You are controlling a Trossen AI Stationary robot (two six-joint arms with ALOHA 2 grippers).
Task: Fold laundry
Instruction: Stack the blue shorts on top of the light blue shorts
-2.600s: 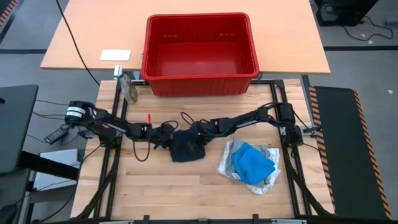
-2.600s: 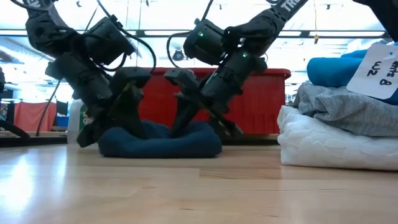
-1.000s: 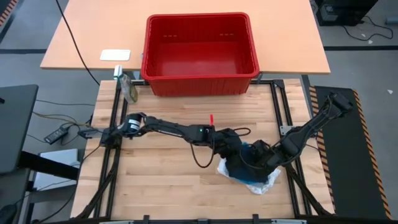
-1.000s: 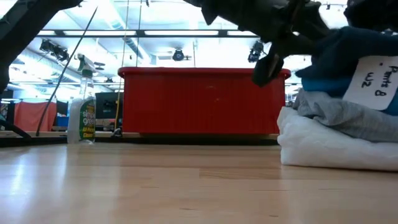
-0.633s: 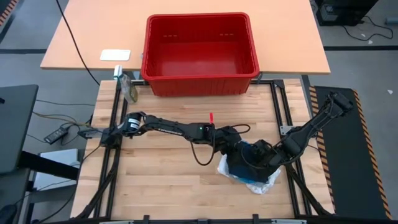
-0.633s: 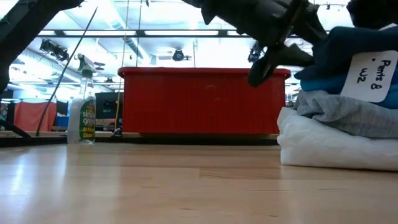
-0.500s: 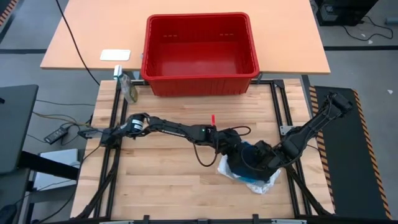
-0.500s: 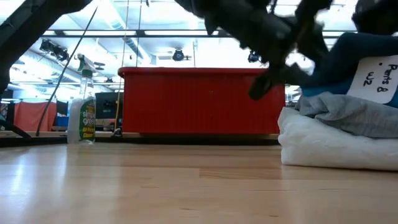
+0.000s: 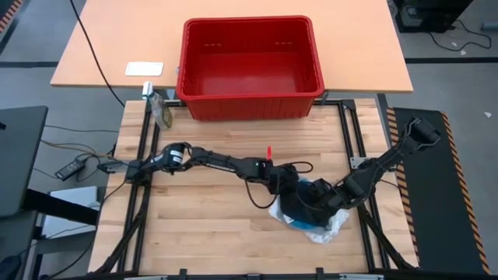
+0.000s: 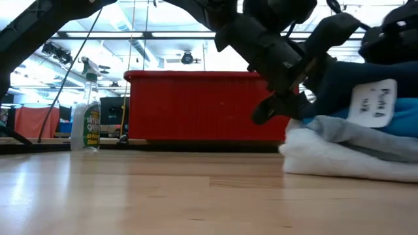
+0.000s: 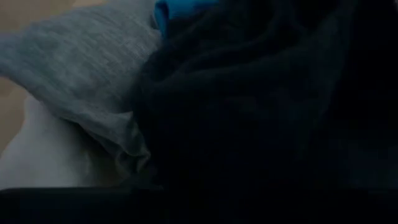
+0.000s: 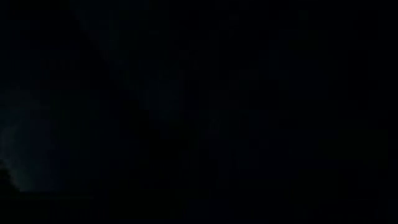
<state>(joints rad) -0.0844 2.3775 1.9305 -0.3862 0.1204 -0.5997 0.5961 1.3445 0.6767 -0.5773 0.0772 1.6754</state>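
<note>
Both my arms are meeting low over the table's right half.
I'm reaching the left gripper (image 9: 289,189) far across from the left, while the right gripper (image 9: 320,194) is angling in from the right.

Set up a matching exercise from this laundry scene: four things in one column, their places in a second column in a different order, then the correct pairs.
Things
1. dark navy garment
2. white garment
3. red basket
4. spray bottle

Places
A. on the far table, behind the wooden work table
B. top of the pile, with both grippers at it
C. standing at the work table's far left corner
D. bottom of the pile, resting on the wood

Pairs: 1-B, 2-D, 3-A, 4-C
</note>
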